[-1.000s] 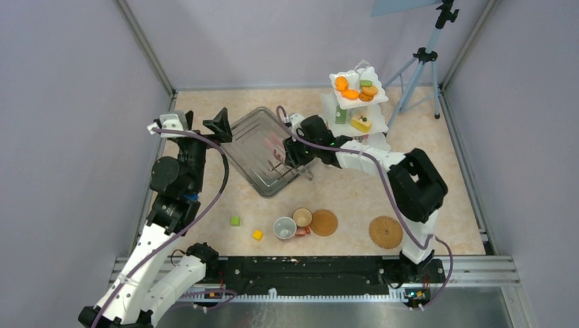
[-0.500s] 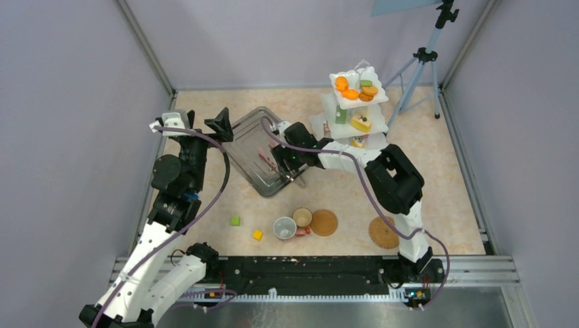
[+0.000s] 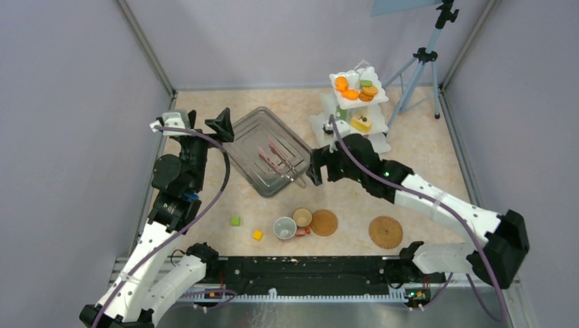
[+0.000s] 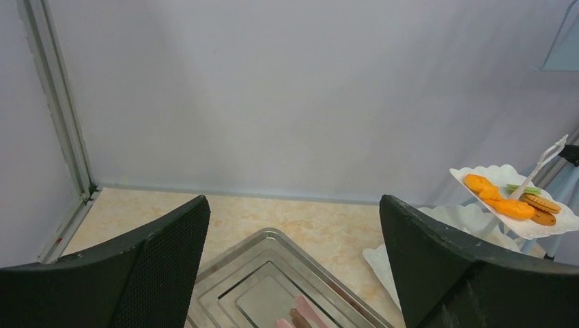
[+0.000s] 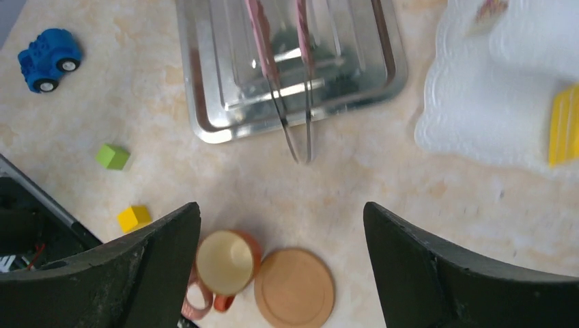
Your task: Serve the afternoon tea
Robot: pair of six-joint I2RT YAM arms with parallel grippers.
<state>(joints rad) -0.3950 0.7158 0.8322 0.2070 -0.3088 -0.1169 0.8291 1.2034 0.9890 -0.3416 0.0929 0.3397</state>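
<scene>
The stand's [image 3: 355, 113] lower tiers are partly covered by its top tier and the right arm in the overhead view, and the left wrist view crops it at the edge. In the right wrist view the wedge [image 5: 565, 123] is cut off. A finger [image 5: 136, 273] hides part of the tan cup [image 5: 227, 263], and a blue car [image 5: 49, 49] shows fully only there.

The white stand is right of the tray [image 3: 252, 137]. Its top tier holds orange rounds [image 3: 345, 89]. A white cup [image 3: 285, 227], the tan cup and a mat [image 3: 323, 223] cluster on the bench [image 3: 341, 201] nearer than the tray, with a second mat [image 3: 386, 231] further right. The tongs [image 3: 276, 158] lie in the tray, tips overhanging its near rim.

The right hand [image 3: 315, 169] is by the tray's near right corner, spread wide, holding nothing. The left hand [image 3: 222, 125] is over the tray's left edge, equally wide and empty.
</scene>
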